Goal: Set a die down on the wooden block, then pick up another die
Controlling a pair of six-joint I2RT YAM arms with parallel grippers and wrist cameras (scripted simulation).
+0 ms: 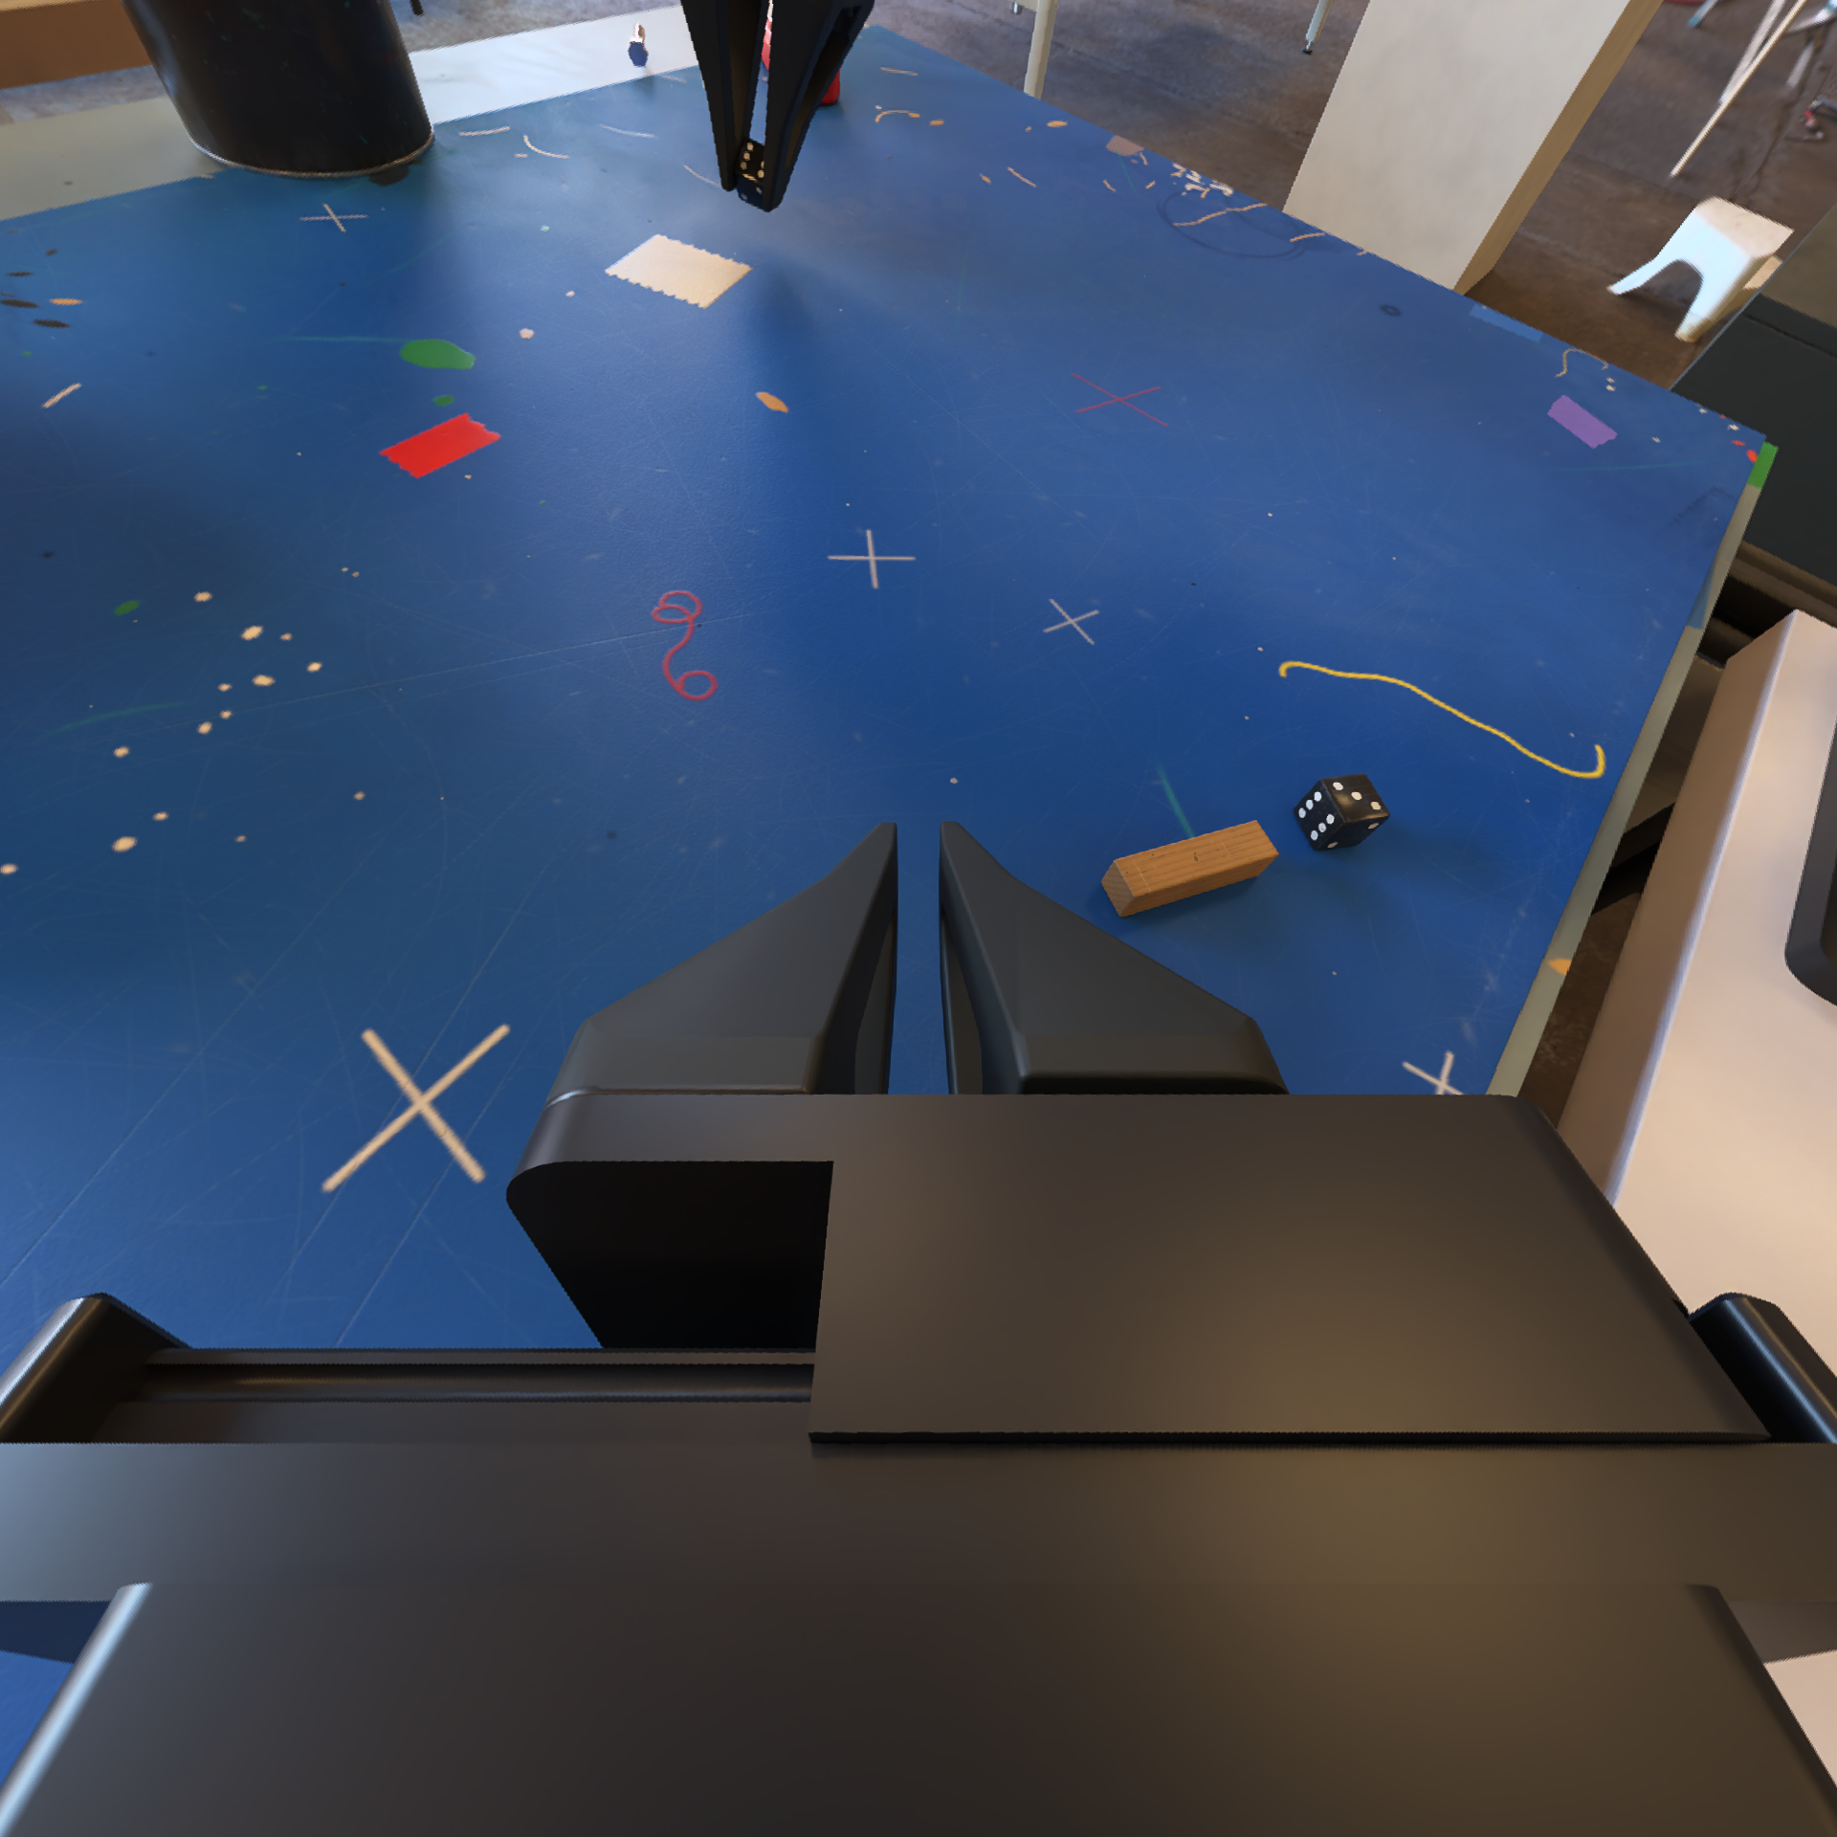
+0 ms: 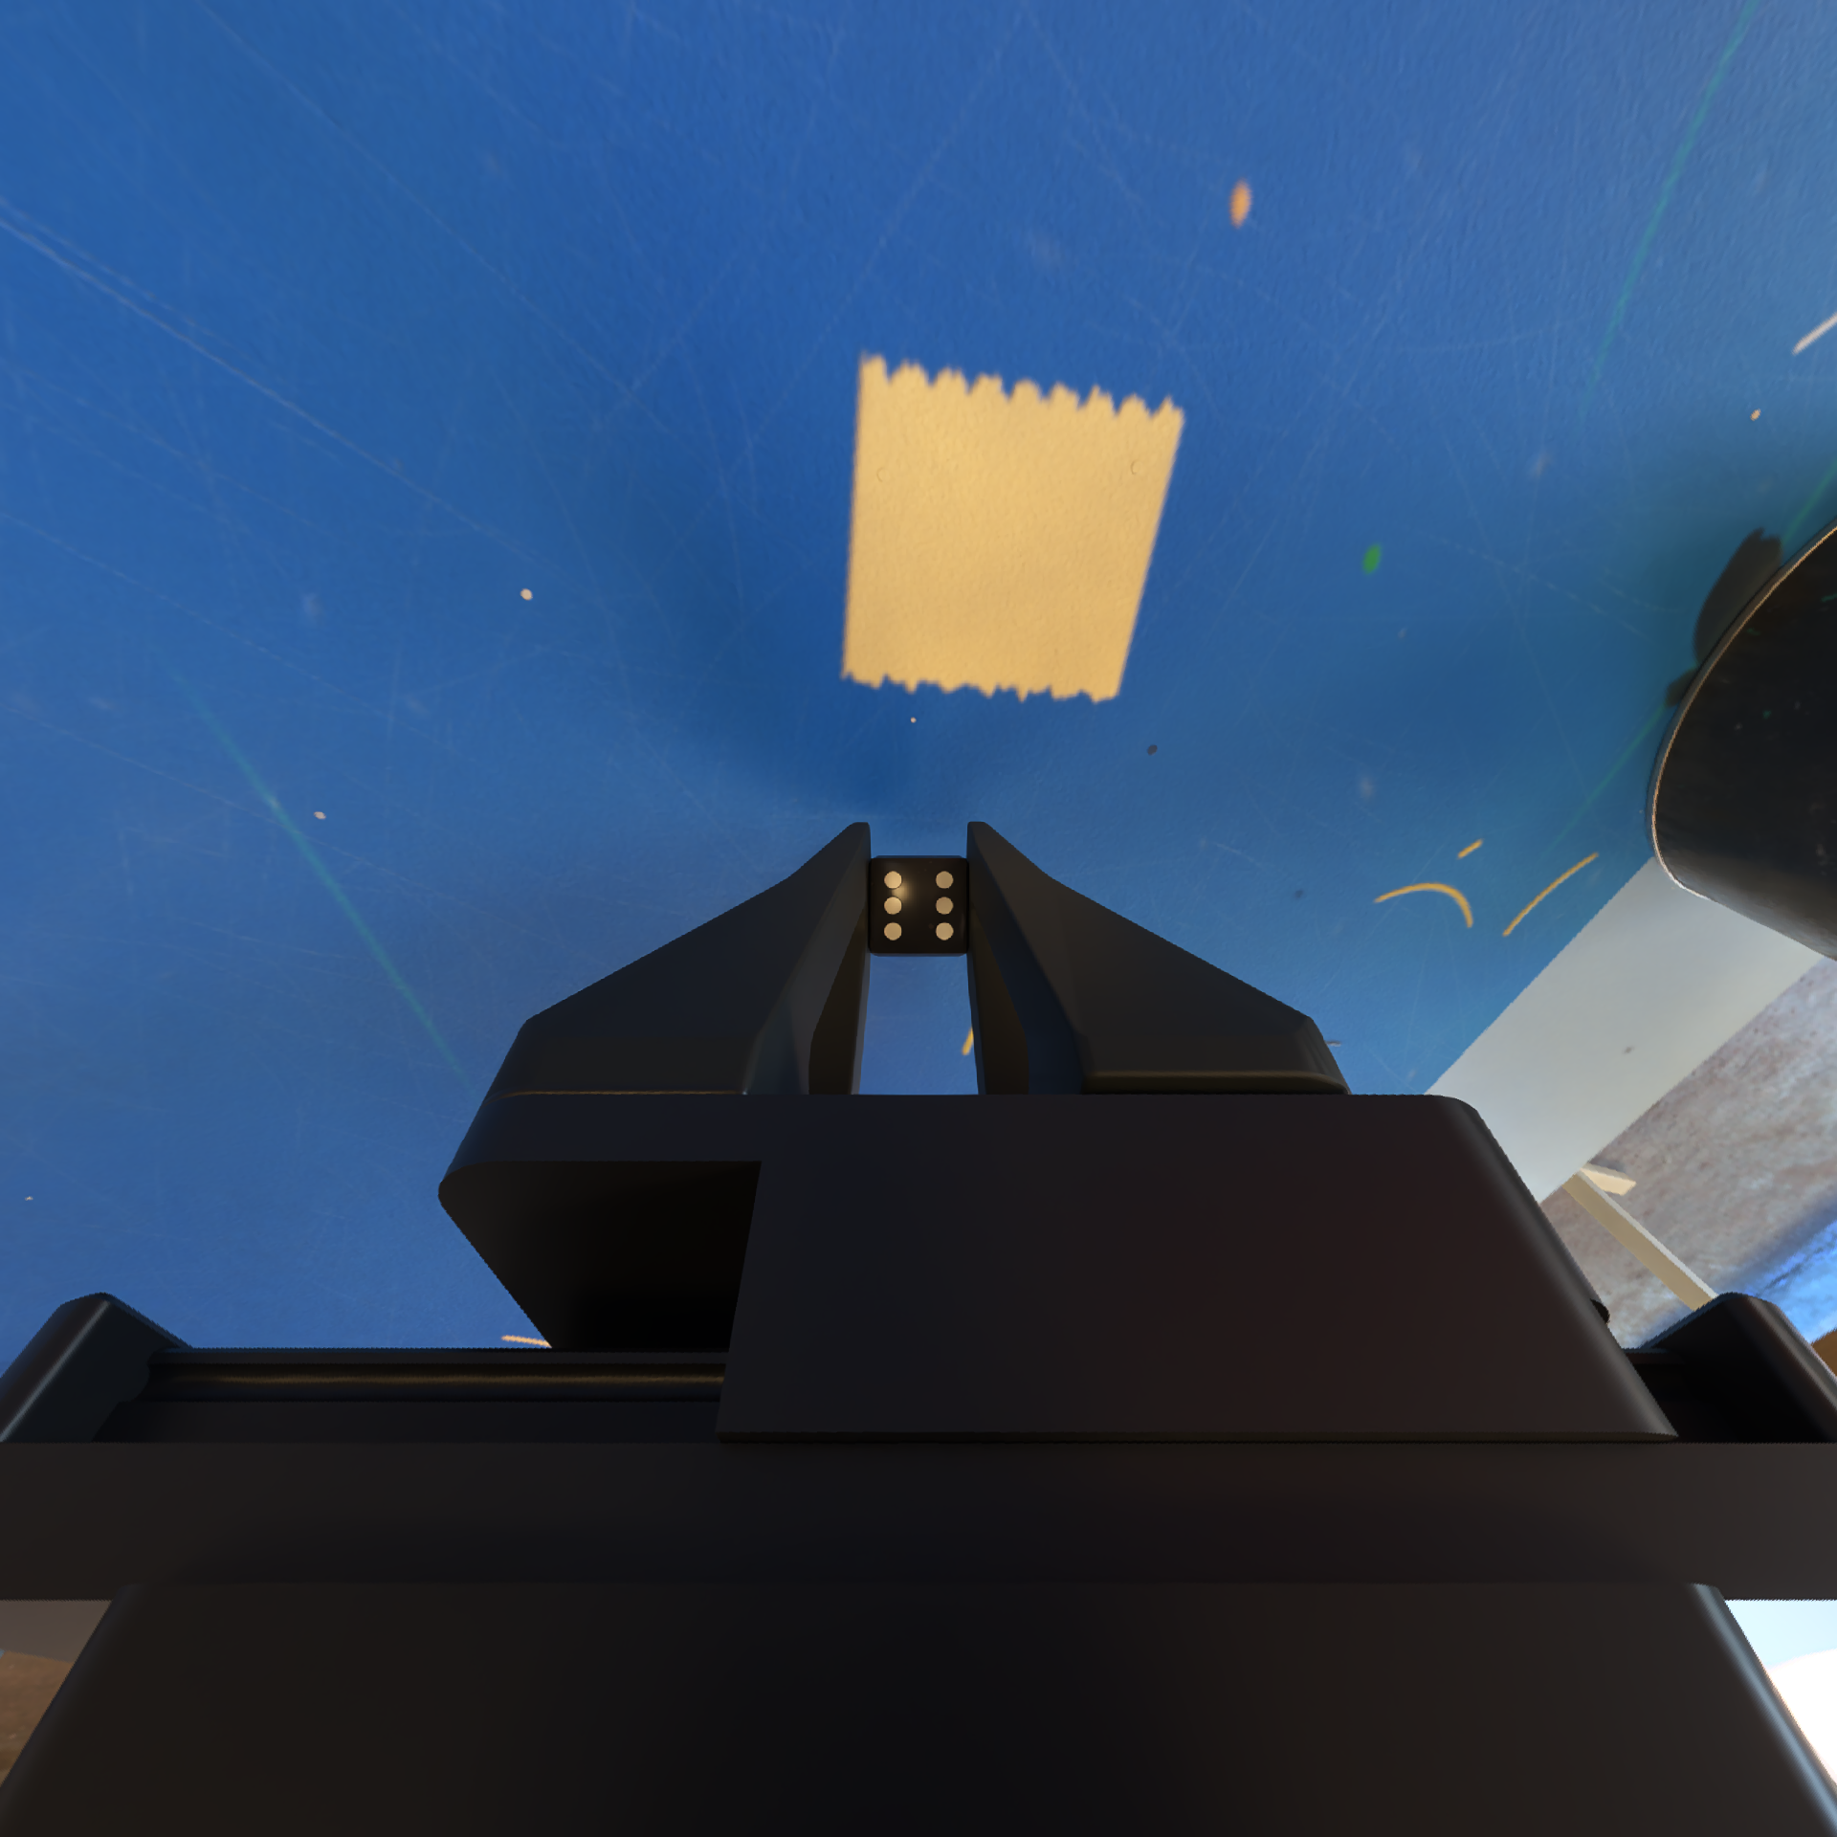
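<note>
My right gripper (image 2: 918,845) is shut on a black die (image 2: 917,906) with white pips and holds it above the blue table. It also shows in the left wrist view (image 1: 752,189) at the far side, with the die (image 1: 752,164) between its fingertips. A wooden block (image 1: 1189,866) lies flat on the table to the right of my left gripper (image 1: 918,827). A second black die (image 1: 1340,811) sits on the table just right of the block, apart from it. My left gripper is shut and empty, above the table.
The blue table (image 1: 596,795) bears paint marks and tape patches, with a beige patch (image 2: 1004,537) under the right gripper. A black cylinder stands at the far left. The table's right edge (image 1: 1630,795) lies close past the second die.
</note>
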